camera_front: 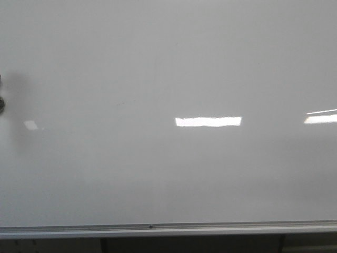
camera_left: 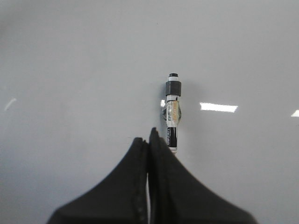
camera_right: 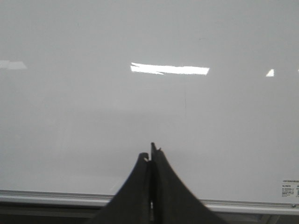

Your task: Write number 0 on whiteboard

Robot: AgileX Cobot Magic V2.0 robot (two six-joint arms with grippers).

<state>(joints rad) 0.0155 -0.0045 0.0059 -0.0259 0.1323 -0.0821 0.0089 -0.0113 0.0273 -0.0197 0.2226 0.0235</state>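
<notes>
The fingers [camera_left: 163,154] of the left gripper [camera_left: 150,135] are pinched on nothing, with a marker [camera_left: 172,112] beyond them upright against the whiteboard [camera_front: 158,63], while the right gripper [camera_right: 150,151] is pressed together on nothing, and no drawn 0 shows on the board.

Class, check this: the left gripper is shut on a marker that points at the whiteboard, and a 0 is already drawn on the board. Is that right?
Both parts are wrong. The left gripper is shut on nothing, with the marker apart from it on the board, as the left wrist view shows, and the front view shows the whiteboard with no 0 drawn, only bright light reflections.
</notes>
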